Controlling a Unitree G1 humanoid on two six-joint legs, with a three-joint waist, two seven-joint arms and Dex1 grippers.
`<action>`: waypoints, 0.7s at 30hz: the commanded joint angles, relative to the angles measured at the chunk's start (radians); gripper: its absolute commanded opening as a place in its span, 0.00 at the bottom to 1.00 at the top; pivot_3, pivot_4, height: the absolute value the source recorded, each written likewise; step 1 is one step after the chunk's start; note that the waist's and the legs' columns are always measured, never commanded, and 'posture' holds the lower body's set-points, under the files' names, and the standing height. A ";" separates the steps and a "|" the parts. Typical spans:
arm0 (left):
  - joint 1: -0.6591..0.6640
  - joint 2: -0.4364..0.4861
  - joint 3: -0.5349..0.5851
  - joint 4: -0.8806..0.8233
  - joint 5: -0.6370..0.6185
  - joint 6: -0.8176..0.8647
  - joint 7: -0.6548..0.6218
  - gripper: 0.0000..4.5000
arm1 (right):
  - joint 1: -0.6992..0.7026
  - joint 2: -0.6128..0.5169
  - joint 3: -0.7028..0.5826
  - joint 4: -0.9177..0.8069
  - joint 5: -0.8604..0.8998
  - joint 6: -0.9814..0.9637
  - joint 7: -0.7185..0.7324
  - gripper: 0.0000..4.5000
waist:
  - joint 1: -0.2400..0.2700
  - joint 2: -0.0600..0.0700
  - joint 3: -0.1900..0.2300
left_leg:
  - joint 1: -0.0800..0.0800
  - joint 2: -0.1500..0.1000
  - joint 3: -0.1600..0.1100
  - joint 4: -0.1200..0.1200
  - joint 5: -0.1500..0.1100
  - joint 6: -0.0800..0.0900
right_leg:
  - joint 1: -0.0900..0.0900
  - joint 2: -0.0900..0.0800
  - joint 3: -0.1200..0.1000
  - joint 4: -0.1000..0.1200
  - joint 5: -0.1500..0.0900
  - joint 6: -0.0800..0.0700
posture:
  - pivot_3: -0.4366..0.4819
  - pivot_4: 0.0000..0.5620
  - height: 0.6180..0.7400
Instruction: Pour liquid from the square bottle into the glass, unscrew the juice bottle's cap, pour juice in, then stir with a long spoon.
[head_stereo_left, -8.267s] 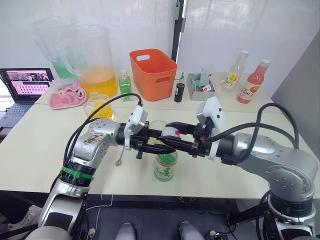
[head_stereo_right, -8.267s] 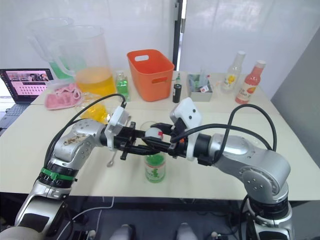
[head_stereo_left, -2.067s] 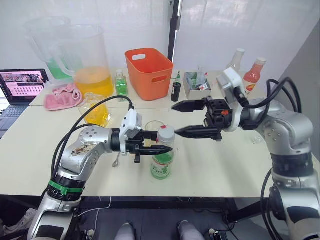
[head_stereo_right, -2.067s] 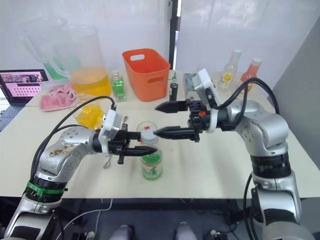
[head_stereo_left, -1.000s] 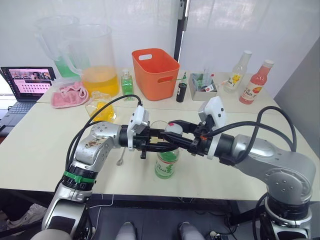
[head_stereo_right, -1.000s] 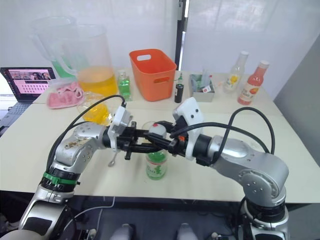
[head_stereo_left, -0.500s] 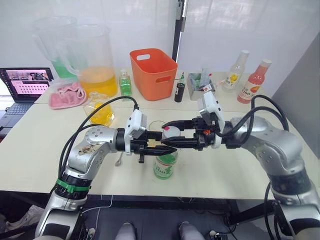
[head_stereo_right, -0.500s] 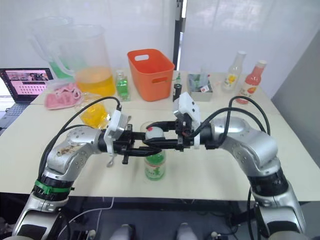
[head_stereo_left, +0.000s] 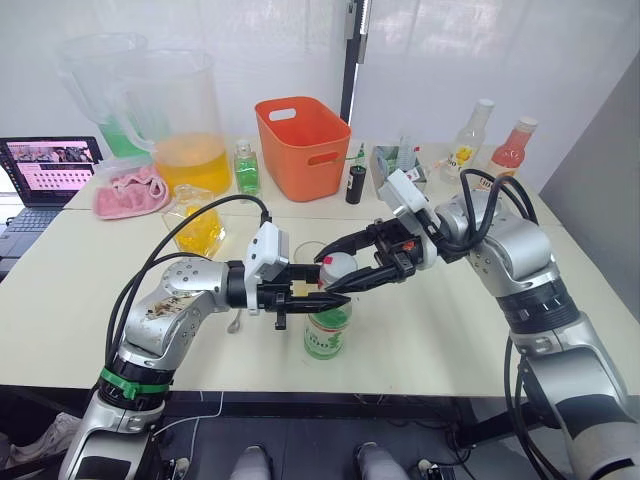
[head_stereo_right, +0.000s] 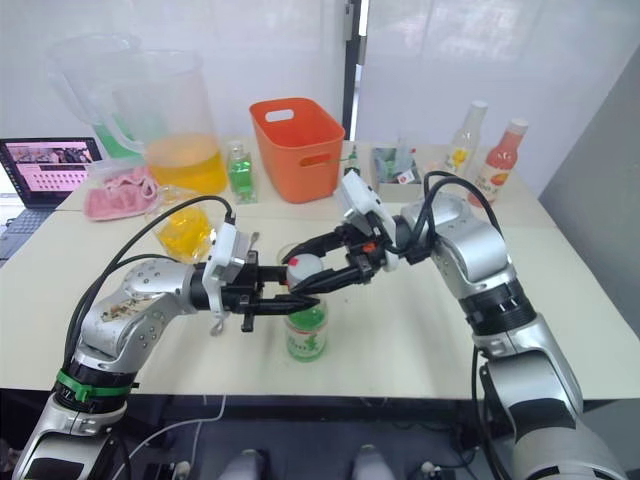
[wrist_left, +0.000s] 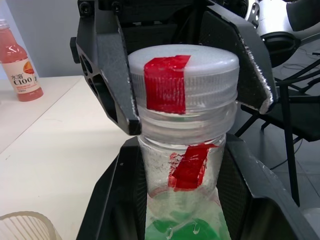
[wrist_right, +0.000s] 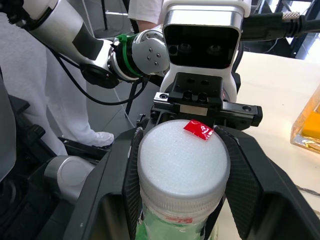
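Two grippers: both closed on one bottle, near the bench's front edge, about mid-width
laptop (head_stereo_left: 45, 172): back left corner of bench, screen lit
pink cloth (head_stereo_left: 128, 190): just beside laptop
pitcher (head_stereo_left: 185, 120): back left, orange liquid in lower part
square bottle (head_stereo_left: 193, 220): left-centre, in front of pitcher, yellow-orange liquid, upright, well apart from both grippers
long spoon (head_stereo_left: 237, 322): little of it shows; bowl end lies on bench just under left arm
left gripper (head_stereo_left: 325, 290): fingers clamp juice bottle's neck, just below cap
juice bottle (head_stereo_left: 327, 325): upright on bench, green-and-white label, held at neck
cap (wrist_left: 183, 74): white, red tape mark, still seated on bottle
glass (head_stereo_left: 309, 254): just behind juice bottle, partly hidden by grippers; contents cannot tell
right gripper (head_stereo_left: 337, 267): fingers (wrist_right: 239, 175) pressed on either side of cap, closed on it from the right
orange basket (head_stereo_left: 306, 146): back centre
small tray (head_stereo_left: 398, 170): back, right of basket
two bottles: yellow-labelled bottle (head_stereo_left: 468, 131) and pink bottle (head_stereo_left: 508, 147), back right corner
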 joint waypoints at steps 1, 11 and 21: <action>0.010 0.019 0.017 0.011 0.006 0.001 0.009 0.31 | -0.020 -0.008 -0.009 -0.005 -0.032 0.004 0.024 0.69 | 0.000 0.000 0.000 | 0.000 0.000 0.000 0.000 0.000 0.000 | 0.000 0.000 0.000 0.000 0.000 0.000 | 0.48 0.27 0.85; 0.010 0.016 0.008 0.018 0.004 -0.007 0.002 0.31 | -0.026 -0.013 -0.114 -0.133 0.030 0.129 -0.059 1.00 | 0.003 0.000 0.000 | -0.001 0.000 0.000 0.000 0.000 0.000 | -0.002 0.000 0.000 0.001 0.000 0.000 | 0.48 0.27 0.85; -0.018 -0.008 -0.018 0.054 -0.004 -0.017 -0.029 0.31 | 0.161 -0.040 -0.353 -0.490 0.234 0.575 -0.561 1.00 | 0.007 0.000 0.000 | -0.001 0.000 0.000 0.000 0.000 0.000 | -0.002 0.000 0.000 0.001 0.000 0.000 | 0.48 0.27 0.85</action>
